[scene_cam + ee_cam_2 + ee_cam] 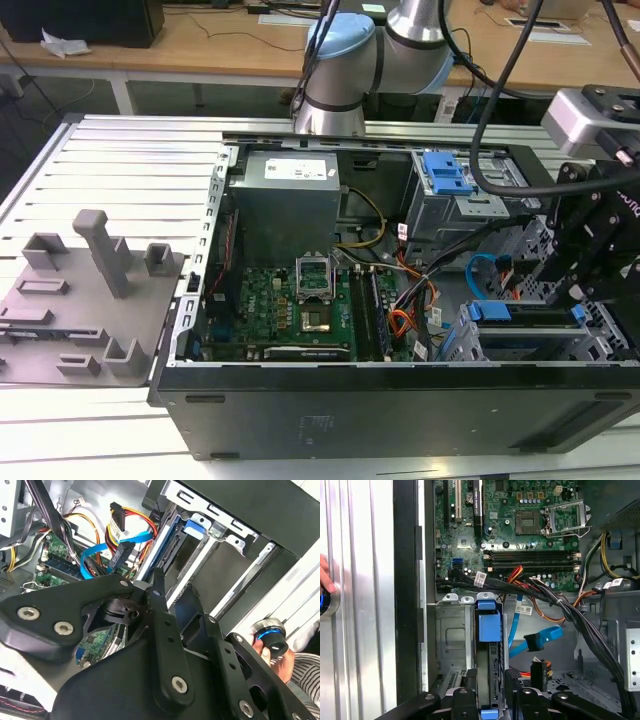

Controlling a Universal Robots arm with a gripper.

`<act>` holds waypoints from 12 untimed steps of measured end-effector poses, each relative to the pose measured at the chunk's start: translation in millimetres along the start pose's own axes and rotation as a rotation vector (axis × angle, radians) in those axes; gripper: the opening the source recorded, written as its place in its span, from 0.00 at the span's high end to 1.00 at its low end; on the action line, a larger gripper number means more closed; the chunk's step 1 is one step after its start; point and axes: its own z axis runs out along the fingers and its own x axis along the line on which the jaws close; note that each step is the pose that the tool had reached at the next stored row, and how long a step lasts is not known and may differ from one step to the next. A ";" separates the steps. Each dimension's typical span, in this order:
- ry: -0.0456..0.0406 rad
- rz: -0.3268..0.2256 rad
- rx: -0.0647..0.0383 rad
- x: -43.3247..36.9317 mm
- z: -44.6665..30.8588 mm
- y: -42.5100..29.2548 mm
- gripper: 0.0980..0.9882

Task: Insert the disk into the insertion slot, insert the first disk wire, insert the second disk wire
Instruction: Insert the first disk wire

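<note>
Disk (489,630): on edge in the slot (451,640), near the motherboard (520,545). Gripper (490,700) straddles its end; whether the jaws clench it cannot be told. Blue wire (543,636) lies unplugged beside the slot.

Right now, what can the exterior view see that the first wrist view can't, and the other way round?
Exterior view's extras: the grey tray of holders and the robot arm. First wrist view's extras: a hand by a blue-ringed button. Shared: the green motherboard, the blue-framed disk and the light-blue wire.
</note>
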 end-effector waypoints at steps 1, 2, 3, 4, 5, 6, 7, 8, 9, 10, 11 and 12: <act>0.0000 0.000 0.000 0.0 0.0 -0.2 0.70; 0.0000 0.000 0.000 0.0 0.0 -0.2 0.70; 0.0001 0.000 0.000 0.0 -0.1 -0.2 0.70; 0.0002 0.000 0.000 0.1 -0.5 -0.2 0.70; 0.0002 0.000 0.000 0.0 -2.0 -0.1 0.70; 0.0001 0.000 0.000 0.0 -5.0 0.1 0.70; 0.0000 0.000 0.000 0.1 -9.8 0.2 0.70; 0.0000 0.000 0.000 0.1 -14.6 0.5 0.70; 0.0000 0.000 0.000 0.1 -15.8 0.5 0.70; -0.0003 0.000 0.000 0.1 -15.8 0.5 0.70; 0.0000 0.000 0.000 0.1 -16.1 0.5 0.70; 0.0003 0.000 0.000 -0.4 -16.3 0.6 0.70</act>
